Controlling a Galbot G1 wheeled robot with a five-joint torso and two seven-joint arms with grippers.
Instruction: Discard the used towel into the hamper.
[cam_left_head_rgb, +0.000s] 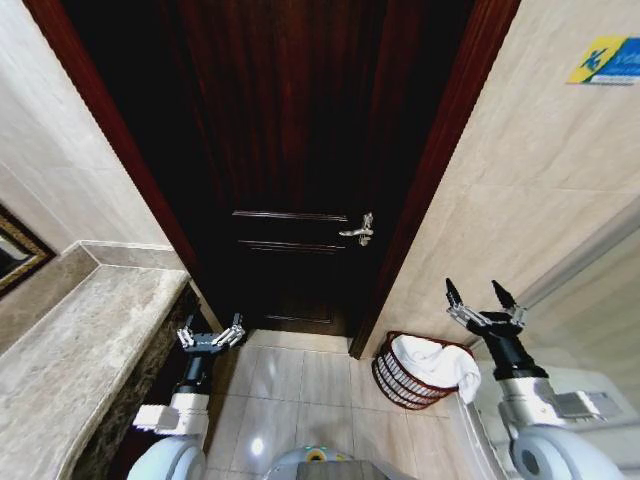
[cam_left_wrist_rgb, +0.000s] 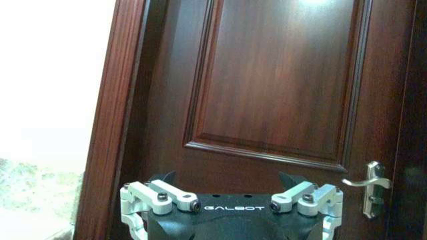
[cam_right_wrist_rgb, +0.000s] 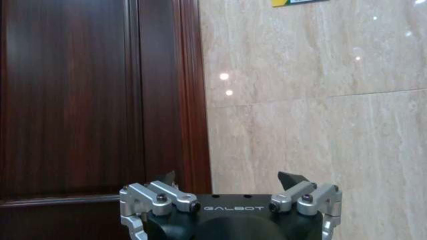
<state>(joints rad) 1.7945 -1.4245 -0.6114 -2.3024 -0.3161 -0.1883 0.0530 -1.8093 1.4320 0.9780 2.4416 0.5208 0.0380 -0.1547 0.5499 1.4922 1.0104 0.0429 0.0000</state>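
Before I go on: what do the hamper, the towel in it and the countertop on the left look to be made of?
Hamper: dark reddish-brown open weave, wire or wicker, I cannot tell which. Towel: white soft cloth, likely terry, folds drooping over the rim. Countertop: polished stone, probably marble, mottled grey-beige with a glossy face.

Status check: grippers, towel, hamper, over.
Left gripper open, empty, low by the counter. Right gripper open, empty, raised beside the hamper. White towel already draped in hamper, on the floor by the door frame. Nothing obstructing.
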